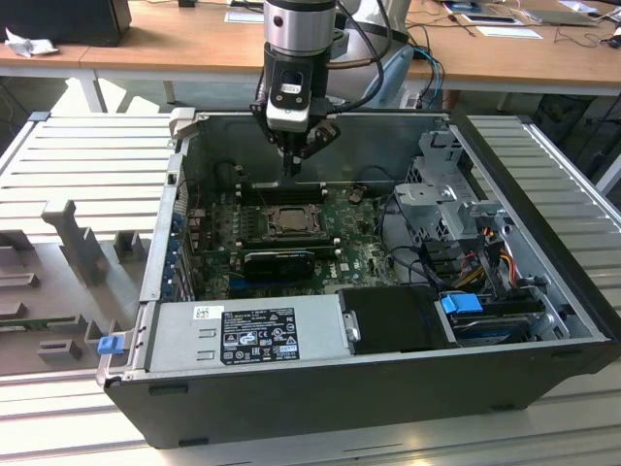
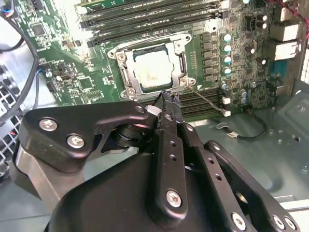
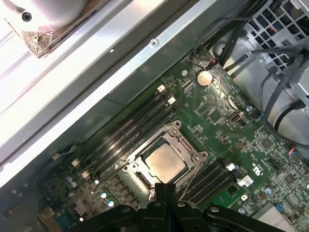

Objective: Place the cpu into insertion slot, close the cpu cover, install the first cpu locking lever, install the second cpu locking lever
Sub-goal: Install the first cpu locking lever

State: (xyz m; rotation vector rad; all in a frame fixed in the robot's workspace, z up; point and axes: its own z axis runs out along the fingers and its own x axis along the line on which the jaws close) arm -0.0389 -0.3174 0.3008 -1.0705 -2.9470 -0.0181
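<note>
Second wrist view: the cpu (image 2: 153, 72) sits in the slot (image 2: 128, 73) under the cover (image 2: 181, 62). The gripper (image 2: 169, 99), fingers pressed together, points at the slot's far edge. An off-line push could skid onto the board (image 2: 72, 58) and scrape parts.

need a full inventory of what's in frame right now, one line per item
open black computer case: 1, black, on the ribbed grey table
green circuit board: 1, green, on the case floor
square silvery-grey cpu: 1, silvery, seated mid-board
thin silvery metal cpu cover: 1, silvery, lying flat around the chip
long black memory slots: several, black, either side of the cpu
round silver coin cell: 1, silver, on the board
grey metal power supply box: 1, grey, near wall of the case
silver drive cage: 1, silver, exterior view's right
black gripper: 1, black, fingers shut, close above the board by the cover
</note>
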